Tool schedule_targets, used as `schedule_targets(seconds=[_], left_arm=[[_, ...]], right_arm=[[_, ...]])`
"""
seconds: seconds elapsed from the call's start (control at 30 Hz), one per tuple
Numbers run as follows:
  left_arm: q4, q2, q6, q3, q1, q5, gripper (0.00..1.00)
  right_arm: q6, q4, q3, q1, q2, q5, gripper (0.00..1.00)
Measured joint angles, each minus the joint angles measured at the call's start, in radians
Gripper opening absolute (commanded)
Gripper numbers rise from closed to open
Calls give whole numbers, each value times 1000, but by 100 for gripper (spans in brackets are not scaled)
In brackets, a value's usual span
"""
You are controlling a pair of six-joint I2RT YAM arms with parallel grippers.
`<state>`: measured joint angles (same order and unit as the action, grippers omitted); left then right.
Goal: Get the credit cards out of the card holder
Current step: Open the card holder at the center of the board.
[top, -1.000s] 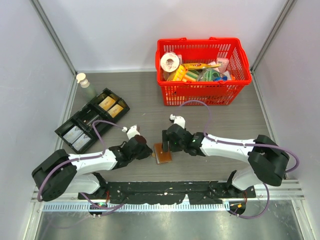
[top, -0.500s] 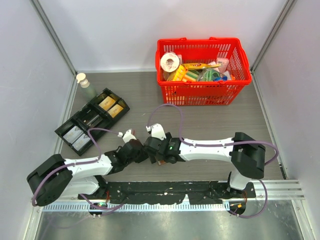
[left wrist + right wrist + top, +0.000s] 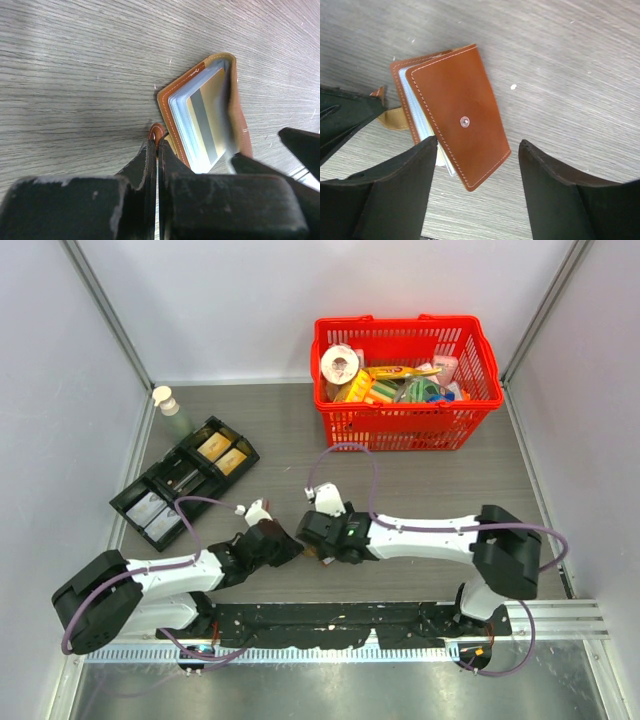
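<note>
Hemmed in at card holder by left tool, clamped on tab, and right tool, spread astride it. Barred nearside by left arm and right arm. Passable across counter behind, up to red basket and, far left, black tray.

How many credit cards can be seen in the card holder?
1: a gold card with a grey stripe, inside the partly open card holder. More may be hidden behind it.
</note>
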<state>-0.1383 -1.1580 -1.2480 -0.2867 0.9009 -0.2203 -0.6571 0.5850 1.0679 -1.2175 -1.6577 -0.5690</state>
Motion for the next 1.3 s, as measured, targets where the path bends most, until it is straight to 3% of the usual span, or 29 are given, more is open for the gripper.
schedule_targets(seconds=[0.1, 0.17, 0.4, 0.53, 0.73, 0.87, 0.97, 1.13, 1.3], left_arm=[[1, 0, 3, 0, 0, -1, 0], [2, 0, 5, -1, 0, -1, 0], [18, -19, 31, -23, 0, -1, 0], [32, -38, 57, -45, 0, -2, 0], [94, -65, 106, -97, 0, -8, 0], [132, -66, 130, -118, 0, -16, 0], [145, -66, 137, -124, 0, -16, 0], [149, -66, 138, -126, 0, -15, 0], [150, -66, 138, -126, 0, -15, 0]], right_arm=[[1, -18, -44, 49, 83, 21, 44], [0, -44, -85, 96, 137, 40, 39], [3, -117, -268, 255, 223, 127, 34], [6, -184, -351, 306, 224, 196, 37], [13, -206, -365, 334, 226, 224, 61], [29, -158, -335, 332, 265, 237, 71], [44, -129, -282, 319, 331, 241, 72], [63, -139, -171, 255, 397, 244, 56], [81, -195, -151, 171, 389, 277, 59]])
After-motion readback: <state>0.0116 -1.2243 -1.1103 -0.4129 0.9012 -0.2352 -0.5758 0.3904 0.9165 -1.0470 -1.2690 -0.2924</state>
